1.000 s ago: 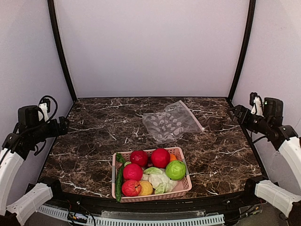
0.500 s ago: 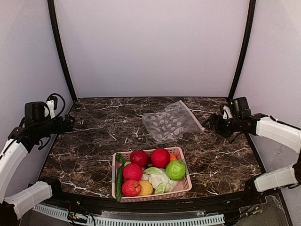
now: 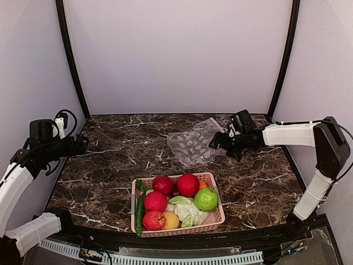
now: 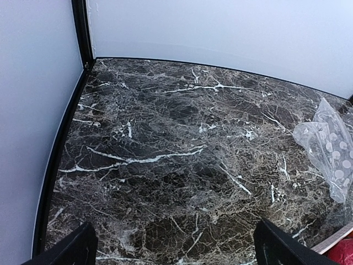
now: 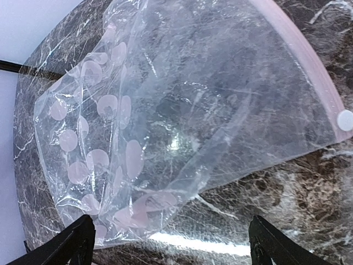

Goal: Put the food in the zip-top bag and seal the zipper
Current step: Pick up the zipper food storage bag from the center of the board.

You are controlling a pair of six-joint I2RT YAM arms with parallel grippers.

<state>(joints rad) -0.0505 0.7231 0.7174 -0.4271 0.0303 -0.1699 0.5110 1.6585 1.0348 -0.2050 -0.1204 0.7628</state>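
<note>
The zip-top bag [image 3: 190,144] lies flat and empty on the marble behind the basket. It is clear, with pale oval prints. Its zipper [image 5: 302,63] is a pink strip along the edge nearest the right arm. My right gripper [image 3: 217,143] hovers open just above that side of the bag, and in its wrist view the right gripper [image 5: 176,245] has the bag [image 5: 182,121] spread below its parted fingertips with nothing between them. The food [image 3: 188,185] sits in the pink basket: red balls, a green ball [image 3: 206,199], cabbage [image 3: 187,211] and cucumber [image 3: 139,210]. My left gripper [image 3: 78,145] is open at the far left over bare marble.
The pink slatted basket [image 3: 216,216] stands near the front edge, in the middle. White walls and black posts close the table on three sides. The left wrist view shows the left gripper [image 4: 176,251], the bag's end [image 4: 331,146] at the right and a basket corner [image 4: 333,243].
The right arm swung in from the right wall and reached left, down to the bag's zipper side. The left arm moved slightly, then stayed still. The bag and basket have not moved.
</note>
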